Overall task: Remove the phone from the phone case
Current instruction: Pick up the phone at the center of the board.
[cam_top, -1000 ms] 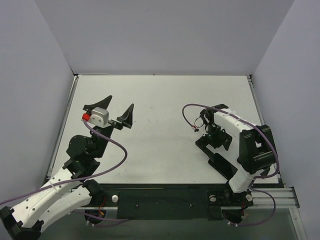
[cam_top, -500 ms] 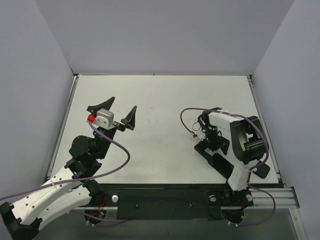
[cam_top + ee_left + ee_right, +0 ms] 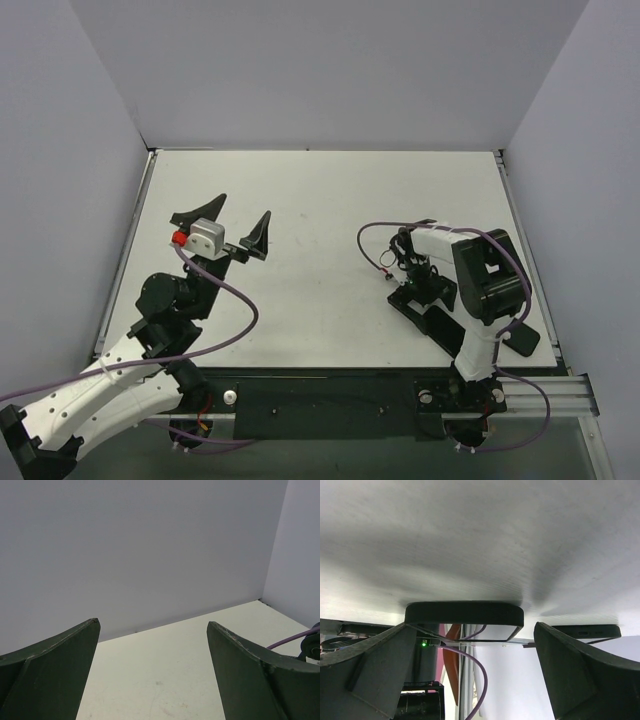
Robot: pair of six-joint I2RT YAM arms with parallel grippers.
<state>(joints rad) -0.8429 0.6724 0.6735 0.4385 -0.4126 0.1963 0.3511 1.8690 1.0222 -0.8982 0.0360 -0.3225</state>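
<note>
A black phone [image 3: 464,614] with a glossy screen and a thick dark rim lies flat on the white table [image 3: 330,200]; in the top view it is the dark slab [image 3: 432,318] at the right. My right gripper [image 3: 475,626] is open and points down at the slab's near end, one finger on each side, with no grip that I can see. From above, that gripper [image 3: 412,280] is folded low under the arm. A second flat black piece [image 3: 587,630] lies just beyond, also visible from above [image 3: 522,340]. My left gripper [image 3: 240,210] hangs open and empty above the table's left side [image 3: 152,622].
Grey walls enclose the table on three sides. A purple cable [image 3: 375,235] loops out from the right wrist over the table's middle. The right arm's upper links [image 3: 490,290] stand between the two black pieces. A black rail [image 3: 330,400] runs along the near edge.
The right arm has folded tighter and its gripper has shifted a little left and down onto the phone's end. The second black piece has come further into sight. The left gripper drifted slightly.
</note>
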